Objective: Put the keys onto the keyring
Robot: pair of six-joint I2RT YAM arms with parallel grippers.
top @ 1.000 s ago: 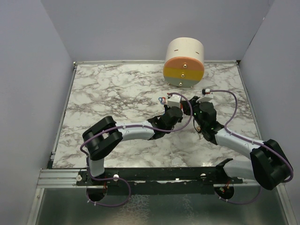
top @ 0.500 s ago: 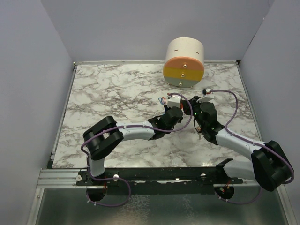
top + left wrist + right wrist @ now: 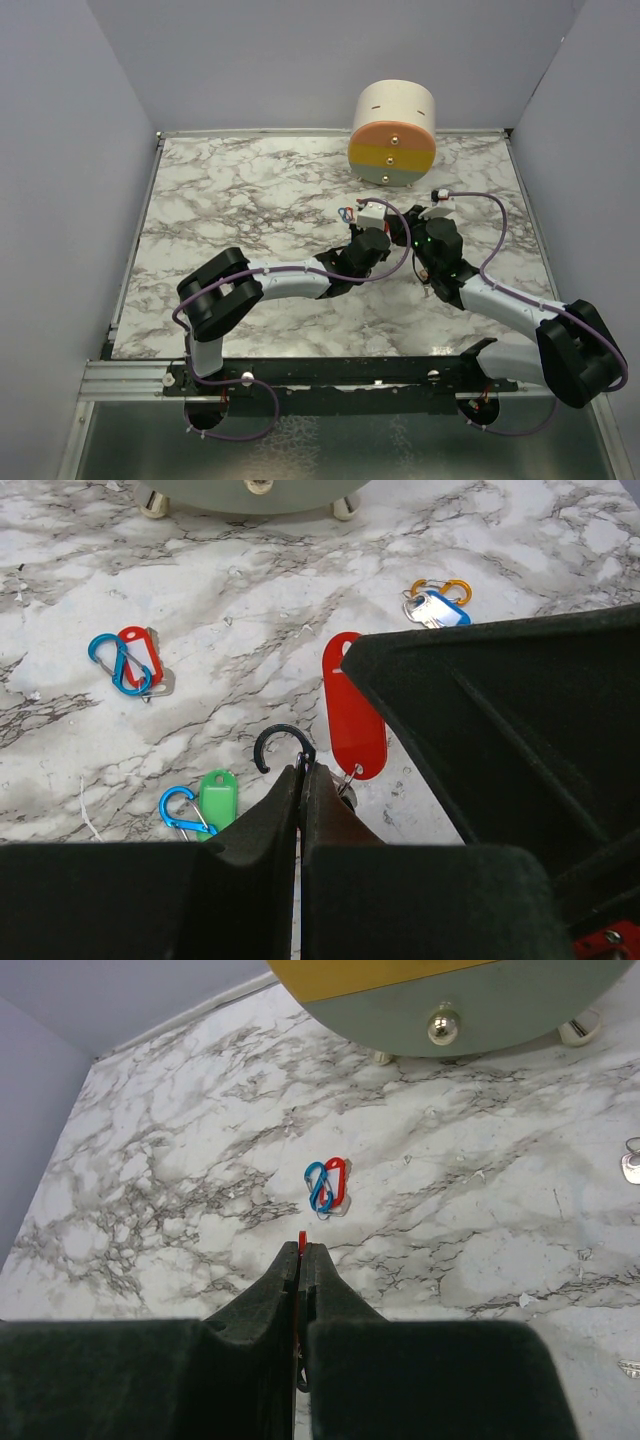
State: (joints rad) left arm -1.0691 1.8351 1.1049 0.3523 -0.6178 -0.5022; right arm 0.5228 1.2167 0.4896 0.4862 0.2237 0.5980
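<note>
In the left wrist view my left gripper [image 3: 302,768] is shut on a black open-hook keyring [image 3: 283,748]. Right beside it hangs a key with a long red plastic head [image 3: 354,715], its metal ring low by my fingertips. My right gripper [image 3: 302,1247] is shut on that red head, whose thin edge [image 3: 302,1239] pokes out above the jaws. Both grippers meet above mid-table [image 3: 400,230]. On the marble lie a green-headed key on a blue clip [image 3: 215,798], a red-headed key on a blue clip [image 3: 135,660] and a blue-headed key on an orange clip [image 3: 437,602].
A round drawer unit with orange, yellow and grey fronts [image 3: 392,135] stands at the back of the marble table [image 3: 230,200]. The right gripper's black housing [image 3: 500,740] fills the right of the left wrist view. Grey walls enclose three sides.
</note>
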